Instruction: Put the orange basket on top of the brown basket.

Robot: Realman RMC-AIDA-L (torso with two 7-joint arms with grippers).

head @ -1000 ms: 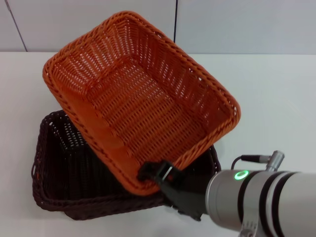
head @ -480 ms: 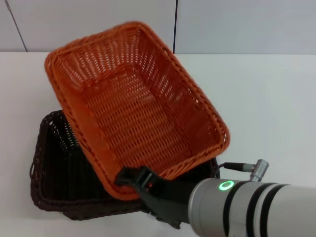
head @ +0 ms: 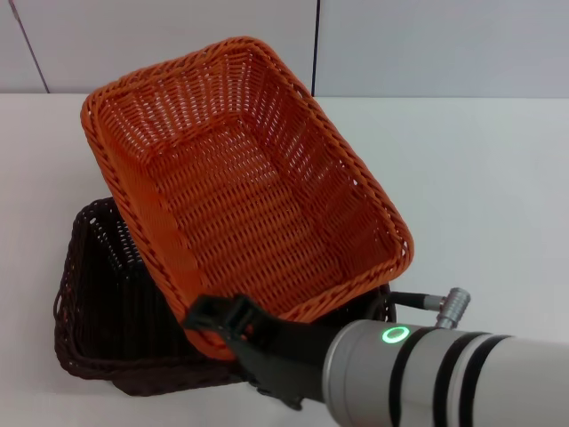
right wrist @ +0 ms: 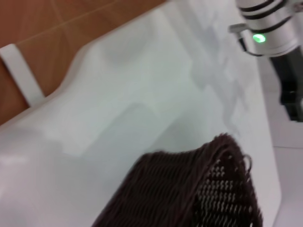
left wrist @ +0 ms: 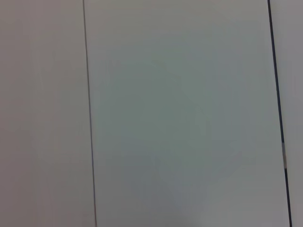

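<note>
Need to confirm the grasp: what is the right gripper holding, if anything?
The right gripper holds nothing; the orange basket rests tilted on the brown basket. The left gripper holds nothing that shows.

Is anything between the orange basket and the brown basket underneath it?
Nothing shows between them in the head view: the orange basket, tilted, sits directly over the brown basket.

Table: white, smooth flat tabletop (head: 480,178), bearing the items in the head view.
Wall: pale grey panelled wall (head: 427,44) behind the table, split by thin dark vertical seams.
Floor: reddish-brown floor (right wrist: 57,28) beyond the table's edge, right wrist view.
</note>
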